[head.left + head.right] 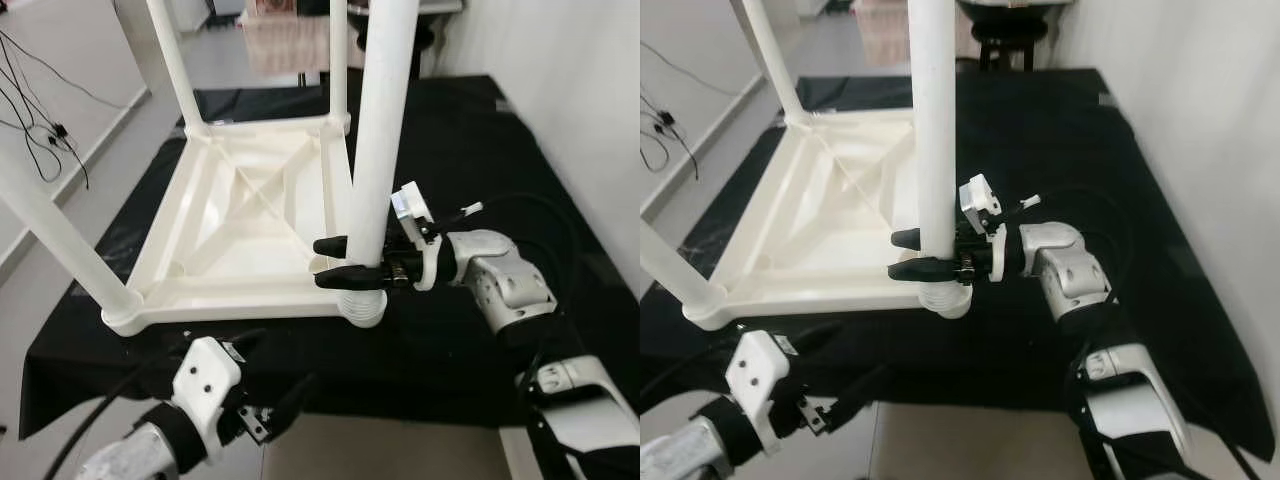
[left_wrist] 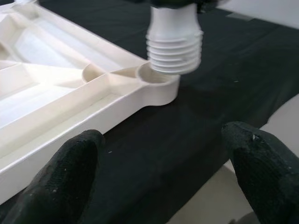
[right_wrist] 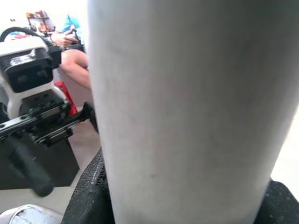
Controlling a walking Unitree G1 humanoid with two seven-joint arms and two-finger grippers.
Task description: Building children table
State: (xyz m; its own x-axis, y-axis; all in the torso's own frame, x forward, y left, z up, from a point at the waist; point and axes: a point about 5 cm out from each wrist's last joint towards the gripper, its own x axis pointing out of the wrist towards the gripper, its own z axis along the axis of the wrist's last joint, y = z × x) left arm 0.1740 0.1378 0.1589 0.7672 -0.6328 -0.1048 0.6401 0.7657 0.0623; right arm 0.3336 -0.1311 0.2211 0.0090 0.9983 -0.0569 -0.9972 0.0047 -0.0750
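Observation:
A white plastic table top (image 1: 240,215) lies upside down on a black cloth (image 1: 470,150). Three white legs stand up from its corners. My right gripper (image 1: 335,262) is shut on a fourth white leg (image 1: 385,110) and holds it upright at the near right corner. The leg's threaded end (image 2: 174,42) hovers just above the corner socket (image 2: 156,84). My left gripper (image 1: 275,375) is open, low at the cloth's near edge and short of that corner, with nothing between its fingers (image 2: 70,172).
Cables (image 1: 40,130) trail over the floor to the left. A white wall runs along the right side. A dark stool (image 1: 1005,40) stands beyond the cloth. A seated person's leg (image 3: 74,60) is in the right wrist view.

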